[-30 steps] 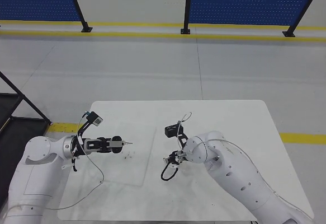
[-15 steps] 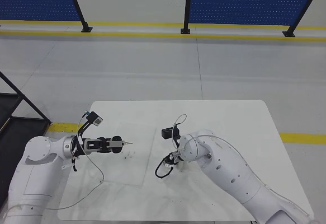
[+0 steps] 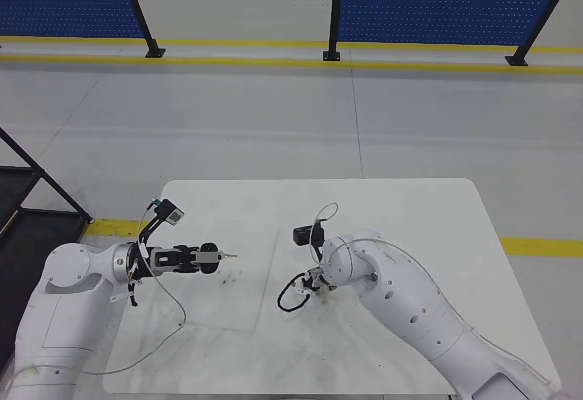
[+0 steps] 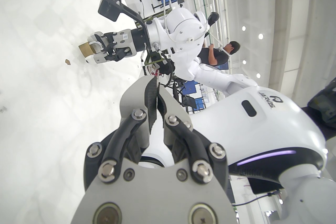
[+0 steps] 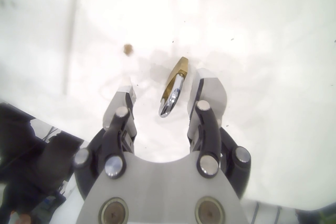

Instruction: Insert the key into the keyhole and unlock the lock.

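Right gripper [image 5: 166, 82] is half open, closing, & holds nothing: its fingers [image 5: 207, 83] straddle the lock [image 5: 173, 86], chrome shackle btwn them w/ a gap on both sides, brass body just past the tips, nearer one finger than the other. Facing it, well apart from the lock, the left gripper [image 4: 156, 86] is pinched tight on the key [image 3: 227, 257], whose thin tip pokes out past the pads [image 4: 151, 93]. Risks as I judge them: the lock sits off-centre, so on closing the nearer finger would touch first & could shove or spin it instead of clamping. The shackle is smooth & round, so it may slip in the grip. Can't make out the keyhole or which way it faces, so a bad pickup could leave it turned away from the key. If the lock isn't held firm, the key would just push it across the slick top. The key is held by a small bit & could twist w/ any misalignment. A small brown crumb [image 5: 128, 49] lies just beyond the farther finger, dark specks round about. The table [image 3: 401, 210] is white & glossy w/ a faint sheet edge running past. Room beyond: grey floor, yellow lines, blue barrier panels [image 3: 431, 20], black rack [image 3: 11, 210] out past the left arm
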You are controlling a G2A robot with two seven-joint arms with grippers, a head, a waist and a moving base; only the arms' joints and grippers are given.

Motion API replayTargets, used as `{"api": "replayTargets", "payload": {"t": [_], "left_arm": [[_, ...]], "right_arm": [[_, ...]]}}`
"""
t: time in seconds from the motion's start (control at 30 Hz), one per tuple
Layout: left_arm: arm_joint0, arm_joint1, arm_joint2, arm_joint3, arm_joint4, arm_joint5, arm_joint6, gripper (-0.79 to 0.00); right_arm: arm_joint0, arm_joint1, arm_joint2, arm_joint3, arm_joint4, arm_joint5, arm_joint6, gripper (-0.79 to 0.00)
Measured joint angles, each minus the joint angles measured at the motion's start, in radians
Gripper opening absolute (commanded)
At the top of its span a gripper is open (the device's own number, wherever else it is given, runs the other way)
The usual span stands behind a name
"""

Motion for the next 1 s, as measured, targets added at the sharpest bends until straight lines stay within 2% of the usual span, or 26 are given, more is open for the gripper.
{"api": "replayTargets", "payload": {"t": [0.13,0.23,0.43,0.5,0.57,0.8,0.9,1.0], "left_arm": [[0.0,0.0,0.0,0.0,0.0,0.0,0.0,-0.785],[0.0,0.0,0.0,0.0,0.0,0.0,0.0,-0.785],[0.0,0.0,0.0,0.0,0.0,0.0,0.0,-0.785],[0.0,0.0,0.0,0.0,0.0,0.0,0.0,-0.785],[0.0,0.0,0.0,0.0,0.0,0.0,0.0,-0.785],[0.0,0.0,0.0,0.0,0.0,0.0,0.0,-0.785],[0.0,0.0,0.0,0.0,0.0,0.0,0.0,-0.785],[0.0,0.0,0.0,0.0,0.0,0.0,0.0,-0.785]], "right_arm": [[-0.004,-0.002,0.002,0.004,-0.012,0.005,-0.005,-0.517],[-0.007,-0.003,0.005,0.007,-0.019,0.01,-0.01,-0.511],[-0.011,-0.008,0.006,0.023,-0.035,0.015,-0.015,-0.56],[-0.01,-0.01,0.005,0.028,-0.039,0.016,-0.015,-0.613],[-0.01,-0.013,0.004,0.033,-0.043,0.016,-0.016,-0.785],[-0.022,-0.018,0.028,0.029,-0.03,0.035,-0.035,-0.785],[-0.047,-0.01,0.083,-0.009,0.009,0.054,-0.054,-0.785],[-0.101,0.01,0.181,-0.069,0.089,0.021,-0.093,-0.785]]}}
